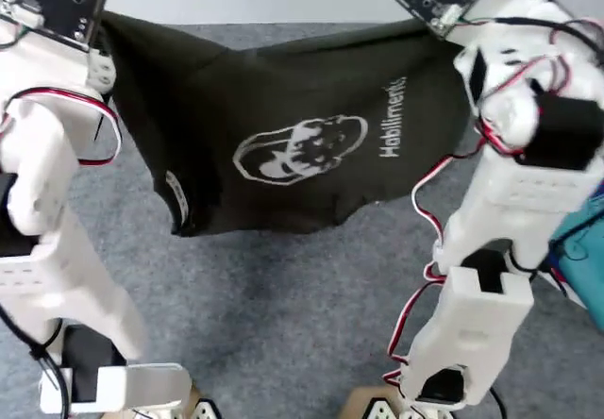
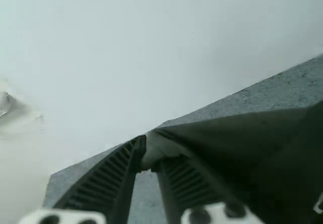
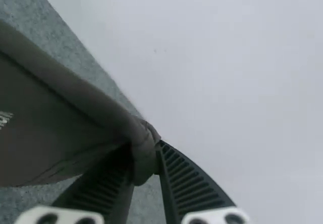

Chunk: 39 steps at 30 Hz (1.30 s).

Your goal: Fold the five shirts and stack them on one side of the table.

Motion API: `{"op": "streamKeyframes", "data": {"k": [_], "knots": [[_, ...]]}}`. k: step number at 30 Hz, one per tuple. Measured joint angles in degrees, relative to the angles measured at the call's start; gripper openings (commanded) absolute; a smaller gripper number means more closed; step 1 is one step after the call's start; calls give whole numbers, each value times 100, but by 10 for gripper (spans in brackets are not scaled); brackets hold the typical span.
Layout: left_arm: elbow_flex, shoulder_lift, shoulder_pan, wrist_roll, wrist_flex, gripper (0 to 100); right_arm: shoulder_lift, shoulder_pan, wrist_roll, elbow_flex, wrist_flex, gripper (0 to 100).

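Over the counter (image 1: pixel 283 325) hangs a dark shirt (image 1: pixel 283 89).
Left gripper (image 2: pixel 146 156) and right gripper (image 3: pixel 145 153) each pinch a corner; high view shows its white print (image 1: pixel 300 150).

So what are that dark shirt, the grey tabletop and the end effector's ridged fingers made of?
The shirt looks like soft matte knit fabric, likely cotton: it drapes and bunches where pinched. The tabletop seems felt or low carpet, grey and speckled. The right end effector has dark ridged fingers, probably plastic or rubber; unclear which.
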Motion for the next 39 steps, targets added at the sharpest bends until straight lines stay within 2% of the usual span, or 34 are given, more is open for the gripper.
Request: {"op": "streamKeyframes", "data": {"k": [6, 10, 21, 25, 39], "knots": [[1037, -659, 193, 0, 0, 6, -220, 105, 18, 0, 0, 11], [1125, -1081, 193, 0, -141, 6, -519, 141, 18, 0, 0, 11], [897, -2031, 193, 0, -2031, 6, -1582, 176, 18, -9, 9, 11], [686, -2233, 193, -53, -2479, 6, -2022, 352, 18, -9, 9, 11], [554, -3033, 193, -510, -2541, 6, -3367, 554, -246, -132, 9, 11]]}}
